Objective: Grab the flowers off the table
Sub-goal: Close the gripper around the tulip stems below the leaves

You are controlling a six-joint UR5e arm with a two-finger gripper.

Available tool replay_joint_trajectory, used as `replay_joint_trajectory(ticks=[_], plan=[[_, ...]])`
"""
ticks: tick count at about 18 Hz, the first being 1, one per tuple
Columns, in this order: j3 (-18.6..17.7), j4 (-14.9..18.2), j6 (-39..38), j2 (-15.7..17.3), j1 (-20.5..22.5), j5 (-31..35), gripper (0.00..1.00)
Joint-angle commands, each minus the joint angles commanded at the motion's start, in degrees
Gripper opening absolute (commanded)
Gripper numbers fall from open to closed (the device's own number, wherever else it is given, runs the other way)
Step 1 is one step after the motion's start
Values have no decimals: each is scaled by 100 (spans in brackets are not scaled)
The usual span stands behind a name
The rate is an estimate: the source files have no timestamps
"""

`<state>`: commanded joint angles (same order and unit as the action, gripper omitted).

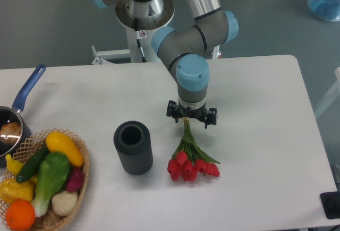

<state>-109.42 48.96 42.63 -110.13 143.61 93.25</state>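
The flowers (pixel 190 163), a small bunch of red tulip buds on green stems with leaves, lie right of the table's middle with the buds toward the front. The stem ends are below my gripper (pixel 187 122), which points straight down and is open. The buds are low over the white table (pixel 255 109); I cannot tell whether they touch it. The gripper's fingertips are plainly visible on either side of the stem ends.
A dark grey ribbed cylinder vase (pixel 133 147) stands upright just left of the flowers. A wicker basket (pixel 79 175) of toy vegetables sits at the front left corner. A blue-handled pan (pixel 16 119) is at the left edge.
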Motion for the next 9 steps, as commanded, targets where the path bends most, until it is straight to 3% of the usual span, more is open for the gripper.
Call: replay_joint_trajectory(ticks=[9], plan=[[-26, -229, 0, -158, 0, -149, 100]])
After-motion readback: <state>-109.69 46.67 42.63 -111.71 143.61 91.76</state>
